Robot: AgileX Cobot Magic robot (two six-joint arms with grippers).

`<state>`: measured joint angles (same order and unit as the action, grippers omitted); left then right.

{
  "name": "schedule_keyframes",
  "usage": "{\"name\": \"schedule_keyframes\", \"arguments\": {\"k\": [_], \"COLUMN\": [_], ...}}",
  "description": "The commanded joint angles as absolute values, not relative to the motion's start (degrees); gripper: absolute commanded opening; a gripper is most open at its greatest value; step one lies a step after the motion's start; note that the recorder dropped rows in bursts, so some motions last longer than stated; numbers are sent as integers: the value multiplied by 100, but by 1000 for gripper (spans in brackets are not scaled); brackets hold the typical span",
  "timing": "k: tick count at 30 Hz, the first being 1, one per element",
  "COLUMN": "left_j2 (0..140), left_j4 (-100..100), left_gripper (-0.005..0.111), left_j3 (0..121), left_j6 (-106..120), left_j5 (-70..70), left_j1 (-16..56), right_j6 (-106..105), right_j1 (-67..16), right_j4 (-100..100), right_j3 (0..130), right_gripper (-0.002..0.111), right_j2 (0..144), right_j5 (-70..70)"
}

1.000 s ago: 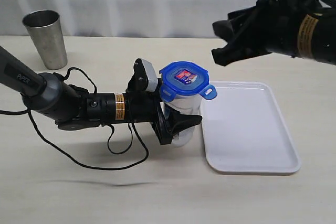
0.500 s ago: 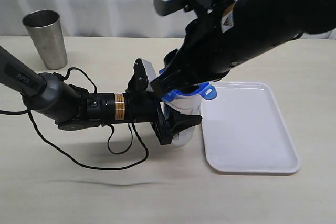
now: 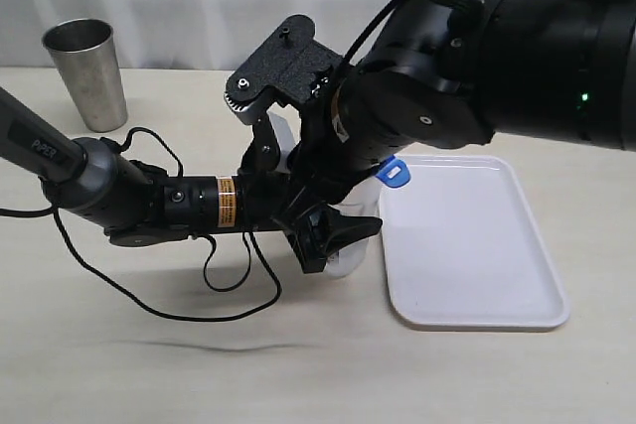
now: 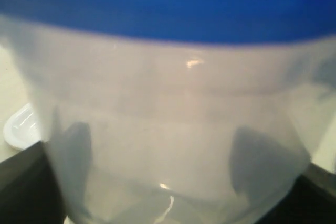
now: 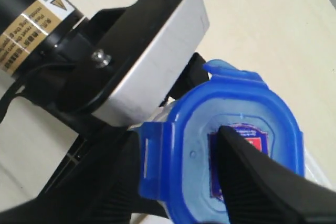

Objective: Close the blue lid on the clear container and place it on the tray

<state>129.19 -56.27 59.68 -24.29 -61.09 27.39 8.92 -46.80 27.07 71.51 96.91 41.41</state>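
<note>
Leftmost, a steel cup (image 3: 87, 71) stands upright near the back edge of the table (image 3: 149, 374), well apart from everything else.
- Next, the left arm lies low across the table, with a loose black cable (image 3: 149, 295) looping on the surface beside it.
- At that arm's end, the left gripper (image 3: 343, 243) has one finger on each side of the clear container (image 3: 350, 257) and pinches it low on its body. In the left wrist view the container's pale wall (image 4: 173, 129) fills the picture between two dark fingers.
- The container stands on the table just beside the tray's left edge, not on the tray.
- The blue lid (image 5: 194, 145) sits on top of the container. In the exterior view only one of its flaps (image 3: 395, 173) shows past the right arm.
- From above, the right gripper (image 5: 176, 135) hangs over the lid with its fingers spread. One finger (image 5: 252, 182) lies over the sticker on the lid's top, and the other is outside a side flap. Whether they press on the lid cannot be told.
- Rightmost, the white tray (image 3: 477, 245) lies flat on the table.
</note>
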Motion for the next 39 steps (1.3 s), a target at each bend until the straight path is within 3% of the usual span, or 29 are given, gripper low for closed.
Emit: {"name": "schedule_keyframes", "arguments": {"k": [1, 14, 30, 39], "left_j2": [12935, 12935, 12935, 12935], "left_j4": [-5674, -5637, -5637, -5637], "left_gripper": [0, 0, 0, 0], "left_j3": [5963, 5963, 5963, 5963], "left_j6": [-2411, -2411, -2411, -2422], "left_j5": [-5731, -5742, -5752, -5729], "left_j1": [2722, 2722, 2722, 2722], "right_j6": [597, 585, 359, 279], "right_j1": [-4780, -5007, -5007, -4862], "right_j4": [2649, 3361, 3323, 2802], "right_j3": [7109, 6897, 6627, 6627], "right_gripper": [43, 43, 44, 56], "right_j2": [10014, 10447, 10305, 9772], "right_j5": [4605, 5202, 4795, 4493]}}
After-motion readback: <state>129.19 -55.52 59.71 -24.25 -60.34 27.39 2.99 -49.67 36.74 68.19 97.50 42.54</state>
